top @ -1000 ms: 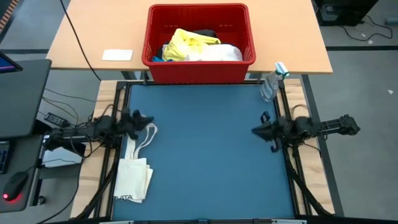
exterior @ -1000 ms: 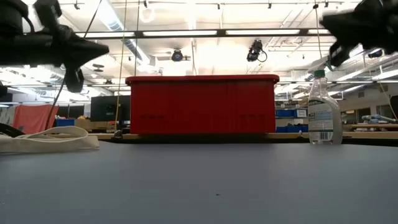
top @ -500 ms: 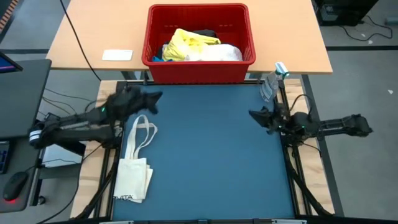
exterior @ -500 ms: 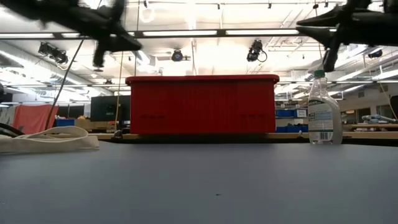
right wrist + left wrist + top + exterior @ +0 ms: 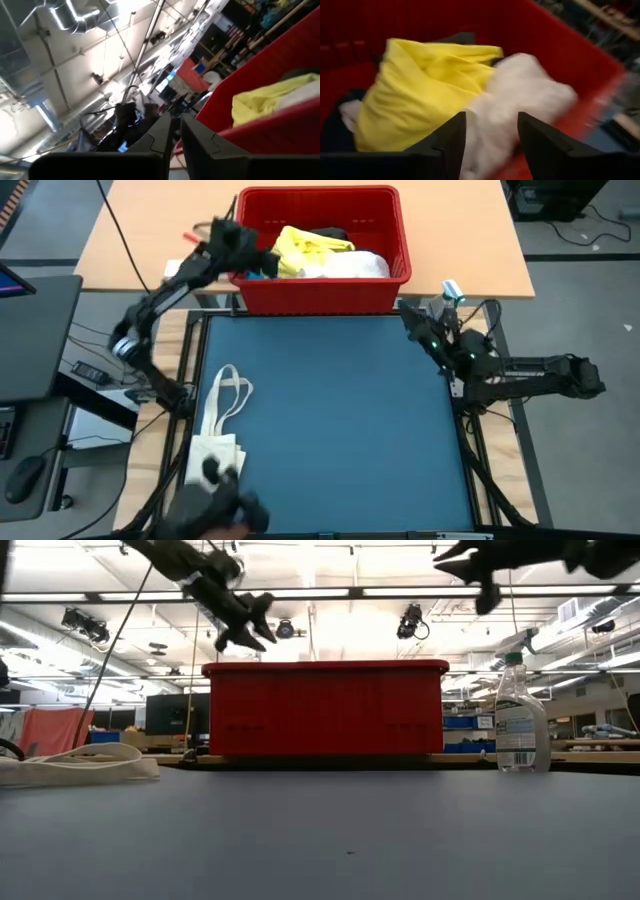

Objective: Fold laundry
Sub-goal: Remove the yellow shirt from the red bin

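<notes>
Laundry (image 5: 318, 254) is seen heaped in the red bin (image 5: 400, 240) on the wooden bench behind the blue mat (image 5: 330, 420): a yellow garment (image 5: 420, 90), a white one (image 5: 520, 105) beside it, dark pieces beneath. The left hand (image 5: 243, 242) is held above the bin's left rim, its fingers spread and empty. The right hand (image 5: 408, 315) is raised near the bin's front right corner, fingers pressed together, next to a spray bottle (image 5: 521, 717). A cream tote bag (image 5: 215, 450) is laid at the mat's left edge.
</notes>
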